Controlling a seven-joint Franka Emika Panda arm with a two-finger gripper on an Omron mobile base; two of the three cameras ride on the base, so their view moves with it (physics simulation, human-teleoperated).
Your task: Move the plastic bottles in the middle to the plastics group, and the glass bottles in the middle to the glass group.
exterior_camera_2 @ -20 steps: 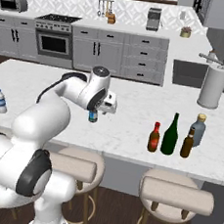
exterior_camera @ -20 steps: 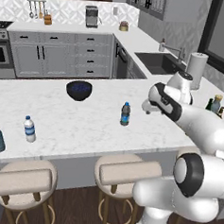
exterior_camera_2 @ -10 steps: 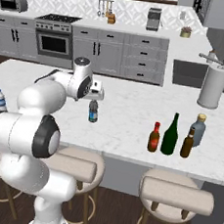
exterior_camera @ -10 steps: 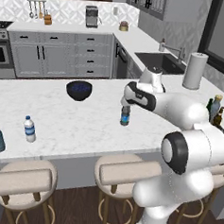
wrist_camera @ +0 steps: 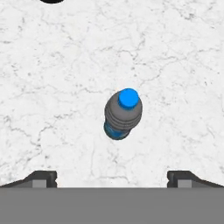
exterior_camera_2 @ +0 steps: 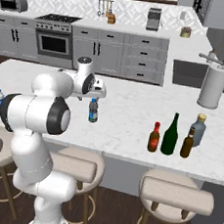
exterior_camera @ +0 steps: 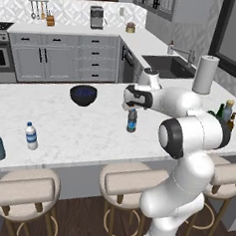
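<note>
Nearest to you, at the lower left of the left base view, the plastics group [exterior_camera: 13, 140] stands at the counter's front edge — two small blue-capped water bottles just beside each other, well apart from everything else.

Move inward and you reach the step in hand. The gripper [exterior_camera: 131, 104] hovers directly over the plastic bottle in the middle [exterior_camera: 132, 121], which stands upright near the centre of that view on the white marble counter [exterior_camera: 79, 130]. In the hand view you look straight down on its blue cap [wrist_camera: 128, 98], slightly above frame centre, with the two fingertips [wrist_camera: 41, 178] spread wide at the bottom corners and nothing between them. So the fingers are released and holding nothing; the bottle is not yet gripped.

Your next move, as I judge it, is a straight descent until the fingertips bracket the bottle's body, then a close. The bottle sits a touch high in the hand view, so a small correction may be needed before you drop — the angle makes it hard to be sure.

Farther along, at the right of the right base view, the red-capped brown bottle [exterior_camera_2: 154, 137] and green wine bottle [exterior_camera_2: 170, 135] wait in the glass group [exterior_camera_2: 194, 134]. Beyond, a dark bowl [exterior_camera: 83, 95] sits toward the counter's far side.
</note>
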